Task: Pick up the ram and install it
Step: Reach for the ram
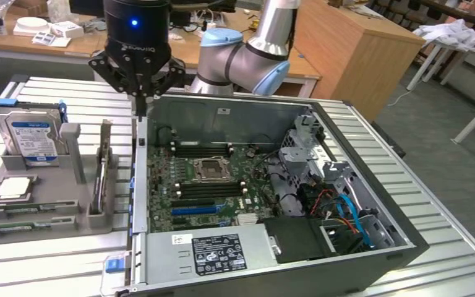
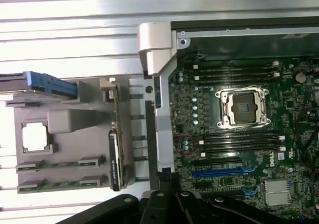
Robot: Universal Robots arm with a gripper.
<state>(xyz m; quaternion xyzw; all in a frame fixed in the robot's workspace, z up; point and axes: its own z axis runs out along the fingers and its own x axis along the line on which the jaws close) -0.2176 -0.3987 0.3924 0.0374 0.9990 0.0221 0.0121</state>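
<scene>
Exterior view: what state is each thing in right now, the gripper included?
Case: open, side panel off.
Gripper: fingers shut, above the case's edge.
Ram sticks: two, standing on edge in the grey tray, not picked up.
CPU socket: empty, no cooler on it.
Hard drive: standing upright in the tray.

You have two rams [image 2: 59, 163], standing side by side along the edge of the one grey holder [image 1: 56, 224] farthest from its single drive [image 1: 33, 137]. That holder also carries one loose processor [image 1: 15, 187] and one upright card [image 1: 102, 176]. On the table [image 1: 47, 266] you have one open case [image 1: 221, 114], holding one motherboard [image 1: 190, 185] with one socket [image 1: 211, 167] and one power supply [image 1: 213, 250]. Above it all you have one arm [image 1: 258, 52] with one gripper [image 1: 141, 99].
</scene>
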